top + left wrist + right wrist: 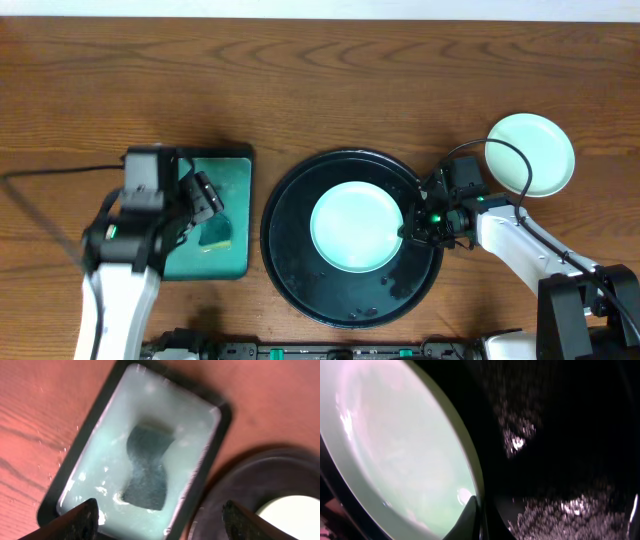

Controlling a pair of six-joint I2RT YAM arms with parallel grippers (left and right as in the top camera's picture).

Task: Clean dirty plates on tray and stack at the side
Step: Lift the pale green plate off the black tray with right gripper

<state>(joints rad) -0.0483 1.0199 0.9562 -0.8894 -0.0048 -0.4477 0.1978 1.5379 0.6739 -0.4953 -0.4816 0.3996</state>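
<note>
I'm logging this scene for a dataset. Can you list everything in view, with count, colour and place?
table: 1, brown wood, under everything
black tray: 1, glossy black, round, table centre
teal tray: 1, teal-green, rectangular, left of the black tray
tray plate: 1, pale mint, in the middle of the black tray
side plate: 1, pale mint-white, on the table to the far right of the black tray
sponge: 1, dark grey-green, lying in the teal tray
left gripper: 1, black, open, above the teal tray
right gripper: 1, black, at the tray plate's right rim, gripping it
</note>
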